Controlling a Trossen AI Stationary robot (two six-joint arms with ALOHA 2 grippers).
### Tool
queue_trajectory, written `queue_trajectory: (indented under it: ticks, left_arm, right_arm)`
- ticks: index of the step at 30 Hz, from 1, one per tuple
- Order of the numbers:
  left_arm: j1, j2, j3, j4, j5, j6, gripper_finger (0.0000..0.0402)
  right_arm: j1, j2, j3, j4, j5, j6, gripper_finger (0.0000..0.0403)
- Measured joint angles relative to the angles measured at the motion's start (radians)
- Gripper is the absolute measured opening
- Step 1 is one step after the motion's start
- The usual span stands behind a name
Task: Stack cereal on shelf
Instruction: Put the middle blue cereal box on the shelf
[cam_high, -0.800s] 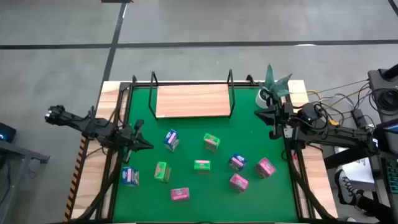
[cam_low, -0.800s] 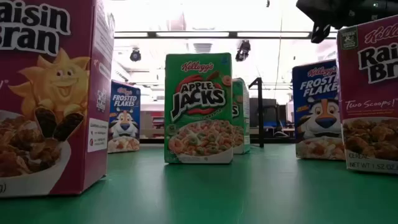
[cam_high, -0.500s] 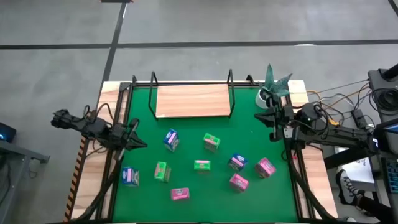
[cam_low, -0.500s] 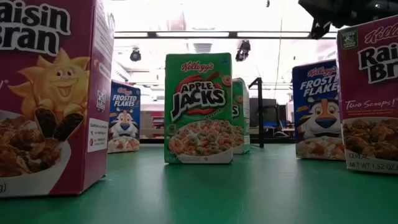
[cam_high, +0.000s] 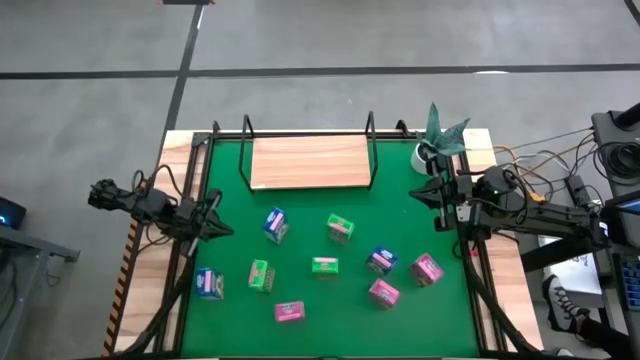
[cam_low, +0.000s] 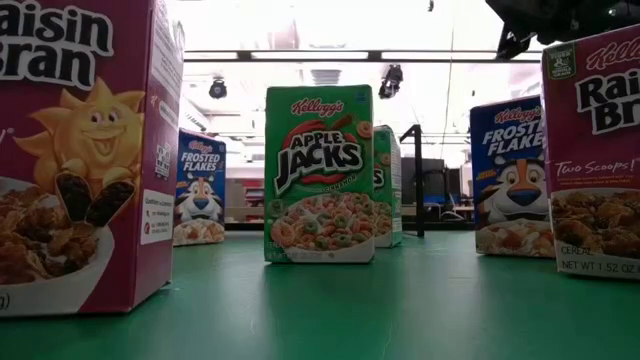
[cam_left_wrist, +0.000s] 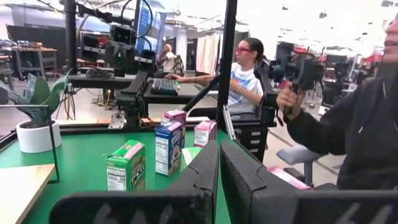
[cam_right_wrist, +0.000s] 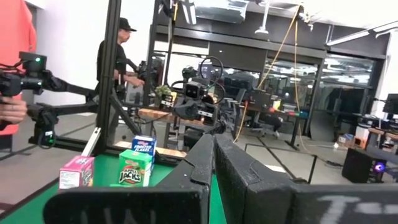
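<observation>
Several small cereal boxes, blue (cam_high: 275, 224), green (cam_high: 340, 229) and pink (cam_high: 427, 269), stand scattered on the green mat (cam_high: 300, 210). The low view shows them upright on their bases, with a green box (cam_low: 320, 175) in the middle. The shelf (cam_high: 310, 162), a light wooden board between black rod uprights, lies at the mat's far edge with nothing on it. My left gripper (cam_high: 226, 230) (cam_left_wrist: 217, 168) is shut at the mat's left edge, clear of the blue box. My right gripper (cam_high: 416, 191) (cam_right_wrist: 213, 162) is shut at the mat's right edge, clear of every box.
A potted plant (cam_high: 437, 140) stands at the table's far right corner, beside the shelf. Black frame rails (cam_high: 190, 250) run along both sides of the mat. In the left wrist view a person (cam_left_wrist: 348, 124) holding a controller stands beyond the table. Bare mat lies between shelf and boxes.
My left gripper has drawn back a little toward the table's left edge, away from the boxes, still shut. The boxes have stayed where they were.
</observation>
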Motion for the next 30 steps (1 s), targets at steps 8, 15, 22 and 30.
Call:
queue_trajectory:
  ticks: [8, 15, 22, 30]
  left_arm:
    - [0.0, 0.027, 0.0, 0.032, -0.04, -0.014, 0.0]
    - [0.0, 0.096, 0.0, 0.11, -0.048, -0.013, 0.0]
    - [0.0, 0.221, 0.031, 0.112, -0.307, -0.213, 0.0]
    - [0.0, 0.506, 0.3, -0.178, -0.324, -0.589, 0.0]
  right_arm:
    - [0.0, 0.0, 0.0, 0.0, 0.0, 0.021, 0.0009]
    - [0.0, 0.0, 0.0, 0.0, 0.0, 0.022, 0.0009]
    - [0.0, 0.0, 0.0, 0.0, 0.0, 0.033, 0.0009]
    - [0.0, 0.0, 0.0, 0.0, 0.001, 0.039, 0.0009]
